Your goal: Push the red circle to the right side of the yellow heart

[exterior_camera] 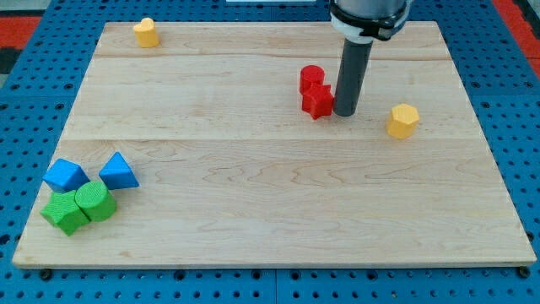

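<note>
Nearest the view's bottom, the wooden board (278, 211) is lying flat, filling most of the frame over a blue pegboard base (34, 101). Dark rod (353, 72) is hanging down from the view's top, and my tip (344, 112) is sitting just right of the red star-like block (318, 102), touching or nearly touching it; no gripper here, just a plain rod end. Red circle (311, 78) is sitting just above that red block, touching it: a short, glossy red cylinder with a round top face, right of the board's centre in its upper half. Yellow heart (146, 32) is sitting well apart, near the board's top-left corner. Yellow hexagon block (403, 120) is lying right of my tip, near it but apart. At bottom-left, four blocks are clustering: blue block (65, 176), blue triangle (117, 171), green round block (94, 201), green block (64, 213).
</note>
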You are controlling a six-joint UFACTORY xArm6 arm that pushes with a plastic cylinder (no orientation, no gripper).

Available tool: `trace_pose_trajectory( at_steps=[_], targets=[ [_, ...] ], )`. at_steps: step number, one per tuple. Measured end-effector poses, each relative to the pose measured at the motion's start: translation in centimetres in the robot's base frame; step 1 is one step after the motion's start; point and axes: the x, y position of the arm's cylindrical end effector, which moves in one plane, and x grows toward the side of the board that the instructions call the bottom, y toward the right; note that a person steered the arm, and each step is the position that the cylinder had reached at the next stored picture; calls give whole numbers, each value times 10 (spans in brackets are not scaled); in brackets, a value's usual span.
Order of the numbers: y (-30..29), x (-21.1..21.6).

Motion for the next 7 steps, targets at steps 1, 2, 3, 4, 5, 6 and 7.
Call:
trace_pose_trajectory(
  at_steps=[1, 2, 3, 4, 5, 6, 7],
  targets=[
    [-3, -16],
    [-3, -38],
    [-27, -44],
    [-76, -47],
    [-102, -81],
    [-105, -134],
    [-124, -106]
  ],
)
